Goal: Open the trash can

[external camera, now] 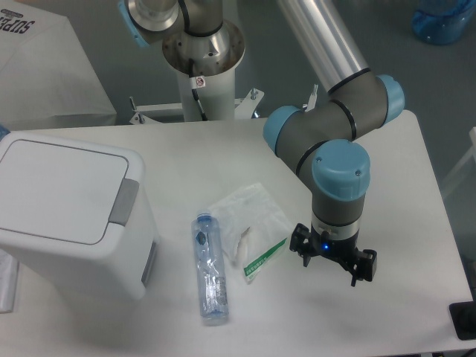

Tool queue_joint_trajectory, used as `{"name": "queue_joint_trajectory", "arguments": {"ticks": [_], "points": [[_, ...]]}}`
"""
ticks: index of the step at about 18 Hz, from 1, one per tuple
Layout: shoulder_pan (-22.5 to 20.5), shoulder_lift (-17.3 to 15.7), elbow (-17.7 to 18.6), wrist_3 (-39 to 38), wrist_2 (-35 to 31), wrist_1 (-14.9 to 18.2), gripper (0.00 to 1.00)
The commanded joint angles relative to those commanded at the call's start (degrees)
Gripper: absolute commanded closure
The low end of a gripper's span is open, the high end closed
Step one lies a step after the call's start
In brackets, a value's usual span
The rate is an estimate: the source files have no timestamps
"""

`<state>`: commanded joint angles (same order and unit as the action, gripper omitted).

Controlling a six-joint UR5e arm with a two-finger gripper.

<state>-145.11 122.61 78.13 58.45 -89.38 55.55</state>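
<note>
1. White plastic, boxy and round-cornered, the trash can [71, 216] stands at the left end of the table [416, 223]. Its flat lid is down, so I judge the task has not yet begun.
2. The grey push tab [123, 201] sits at the lid's right rim, on the side facing the rest of the tabletop. The lid's hinge would then lie along the far left edge, though I cannot see it. The can's long axis looks to run from the near-left towards the far-right of the table, with the tab midway along its right side.
3. Just right of the can lies a clear plastic bottle [209, 268], its length running towards me. Right of that is a crumpled plastic wrapper [249, 227].
4. Well right of the can, beyond both, my gripper [333, 266] hangs pointing down over the table, its fingers apart and holding nothing.
5. The step in hand is the approach. Next I must carry the gripper left over the bottle and wrapper, then press down on the tab.
</note>
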Motion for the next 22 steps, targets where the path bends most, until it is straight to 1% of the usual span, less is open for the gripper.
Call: {"name": "queue_joint_trajectory", "arguments": {"ticks": [6, 9, 11, 13, 17, 19, 21, 22], "points": [[0.00, -0.17, -0.09, 0.44, 0.44, -0.17, 0.00], [0.00, -0.26, 0.09, -0.78, 0.70, -0.88, 0.00], [0.26, -0.26, 0.35, -3.85, 1.14, -0.88, 0.00], [0.44, -1.05, 0.26, -6.84, 2.71, -0.88, 0.00], [1.14, -3.60, 0.26, -17.55, 10.53, -0.88, 0.00], [2.54, -4.57, 0.35, -22.48, 14.65, -0.79, 0.00], [3.60, -6.58, 0.35, -26.79, 18.18, -0.79, 0.00], [4.13, -7.55, 0.35, -28.37, 18.80, -0.79, 0.00]]}}
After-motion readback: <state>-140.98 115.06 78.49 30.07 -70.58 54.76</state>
